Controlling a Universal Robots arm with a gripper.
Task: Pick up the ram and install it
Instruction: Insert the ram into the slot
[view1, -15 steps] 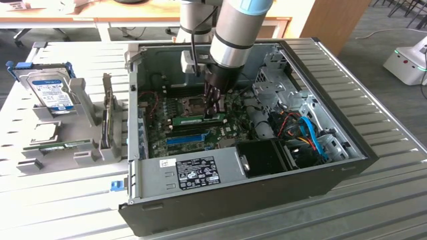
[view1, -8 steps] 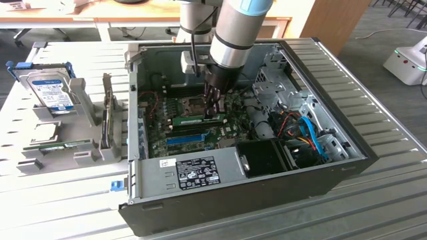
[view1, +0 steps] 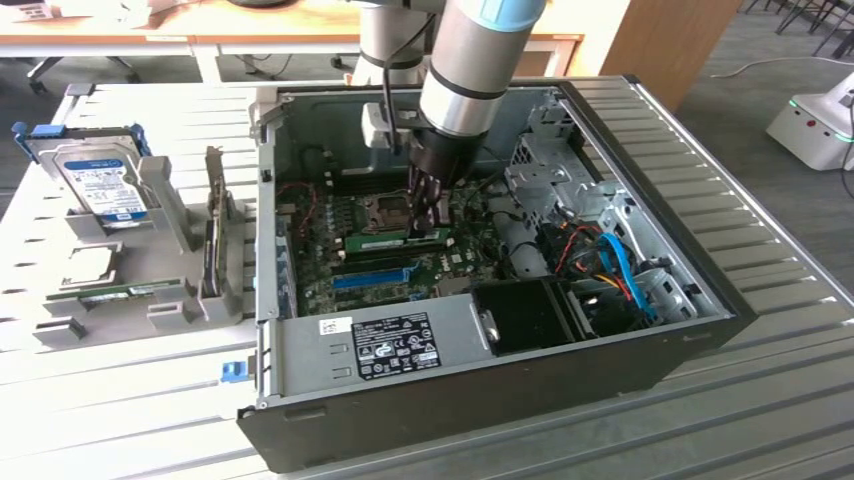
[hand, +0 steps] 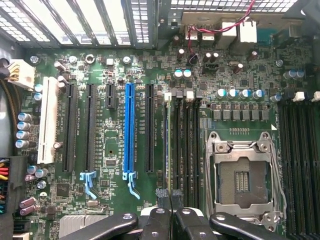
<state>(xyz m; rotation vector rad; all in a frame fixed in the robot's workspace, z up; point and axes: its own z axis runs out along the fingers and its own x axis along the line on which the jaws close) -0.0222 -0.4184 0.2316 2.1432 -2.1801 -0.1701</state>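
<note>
Slatted pale tabletop (view1: 120, 400) is occupied by an open computer case (view1: 454, 400), with office desks seen behind; the arm is lowered into the case; the gripper (view1: 430, 222) is closed, its fingertips (hand: 162, 194) pinched on the ram (view1: 384, 241); the ram is held edge-on at a memory slot on the motherboard (hand: 115, 165), between the blue slot (hand: 129, 130) and the processor socket (hand: 242, 175); whether it is fully seated cannot be told; a hard drive (view1: 107, 190) and a second green stick (view1: 127, 292) are kept in a grey holder (view1: 174, 312) at the exterior view's left.
</note>
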